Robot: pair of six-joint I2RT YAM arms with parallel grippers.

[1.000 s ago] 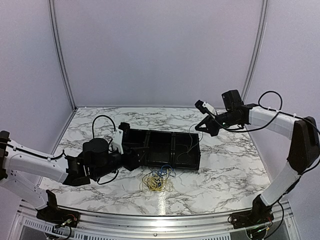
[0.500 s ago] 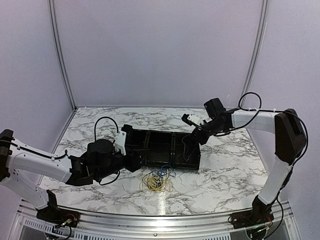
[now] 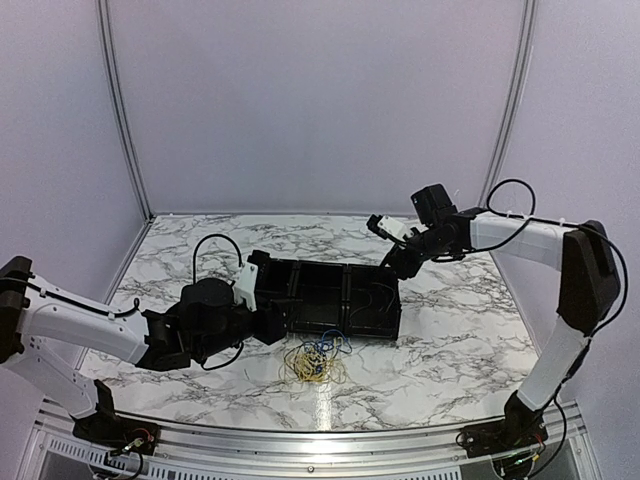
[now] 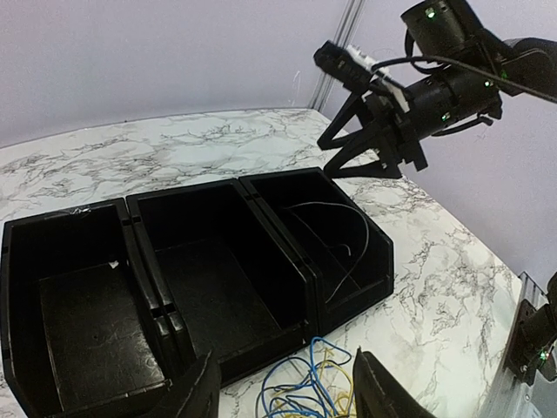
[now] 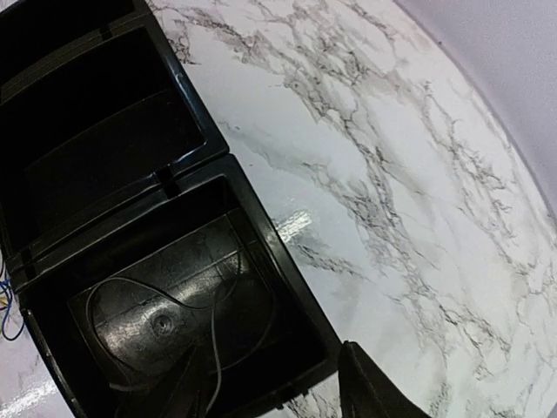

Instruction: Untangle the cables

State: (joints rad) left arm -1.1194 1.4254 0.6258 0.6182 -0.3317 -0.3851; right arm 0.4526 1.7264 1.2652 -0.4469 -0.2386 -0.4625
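Yellow and blue cables (image 3: 315,362) tangled just beside a black tray (image 3: 372,327).
Left gripper (image 4: 283,396) and right gripper (image 5: 274,383) both half open, empty.

A white, grey-veined marble table (image 3: 455,335) is carrying a black three-compartment tray (image 3: 372,329) across its middle, with a small tangle of yellow and blue cables (image 3: 315,363) lying just beside the tray's near wall.

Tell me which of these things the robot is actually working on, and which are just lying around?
Part of the job:
- cable tangle, yellow and blue, on the table in front of the tray
- thin wire lying in the tray's end compartment
- black tray, three compartments

Just there:
- marble table
- grey walls
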